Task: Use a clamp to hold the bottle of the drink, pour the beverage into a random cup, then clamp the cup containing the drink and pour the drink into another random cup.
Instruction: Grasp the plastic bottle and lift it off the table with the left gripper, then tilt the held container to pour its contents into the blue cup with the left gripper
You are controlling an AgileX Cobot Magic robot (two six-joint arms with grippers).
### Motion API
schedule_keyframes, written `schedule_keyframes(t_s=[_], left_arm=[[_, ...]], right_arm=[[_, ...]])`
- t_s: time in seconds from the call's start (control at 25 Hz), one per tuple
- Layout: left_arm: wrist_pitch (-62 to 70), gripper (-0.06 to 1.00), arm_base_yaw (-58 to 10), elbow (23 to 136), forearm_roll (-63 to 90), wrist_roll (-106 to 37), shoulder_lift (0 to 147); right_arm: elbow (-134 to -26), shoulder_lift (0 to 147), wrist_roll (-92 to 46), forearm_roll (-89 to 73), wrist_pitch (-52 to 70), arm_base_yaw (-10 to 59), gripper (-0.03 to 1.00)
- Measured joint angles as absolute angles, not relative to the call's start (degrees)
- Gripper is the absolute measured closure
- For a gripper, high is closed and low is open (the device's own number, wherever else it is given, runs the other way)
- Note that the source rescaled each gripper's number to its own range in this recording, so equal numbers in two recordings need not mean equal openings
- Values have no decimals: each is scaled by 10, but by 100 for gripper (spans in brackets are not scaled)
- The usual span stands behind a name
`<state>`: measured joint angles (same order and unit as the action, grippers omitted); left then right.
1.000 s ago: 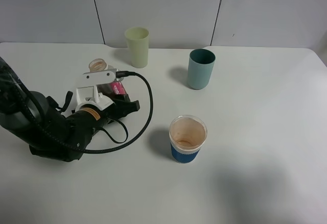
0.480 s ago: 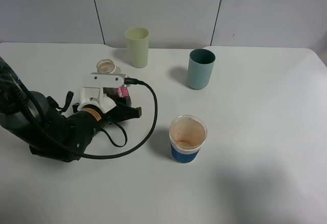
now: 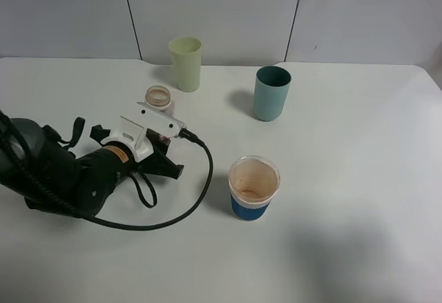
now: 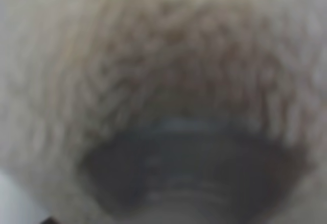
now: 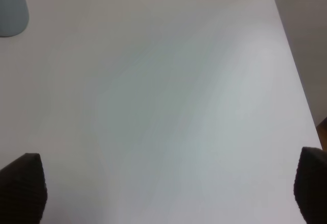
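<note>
Surface: a white table (image 3: 345,179) stood before a grey panelled wall (image 3: 207,13).
Left gripper (image 3: 163,132): closed tight on the bottle (image 3: 158,98), whose open neck showed past the wrist camera.
Right gripper (image 5: 167,185): jaws spread wide, holding nothing, above bare table.
Cups: the blue-banded cup (image 3: 253,187) stood right of the bottle; the teal tumbler (image 3: 271,93) stood farther back.

No writing can be read anywhere. The bottle (image 3: 158,97), clamped between the jaws of the left gripper (image 3: 164,136), shows nothing legible at this size.
</note>
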<state>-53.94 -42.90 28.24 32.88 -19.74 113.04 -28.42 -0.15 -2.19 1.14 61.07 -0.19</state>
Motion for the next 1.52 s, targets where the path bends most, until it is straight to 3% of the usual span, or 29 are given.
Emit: schedule_keyframes(t_s=[0.52,1.04,1.52], left_arm=[[-457,91,-448,225,367,-325,992],[-436,91,-508,228,608,-687,891],[-482,92,-583,319,832,-1032,882]], right_arm=[[-284,-1,-22,11,611,-2,7],[-284,-1,-22,11,611,-2,7],[-284,-1,-22,11,611,-2,7]])
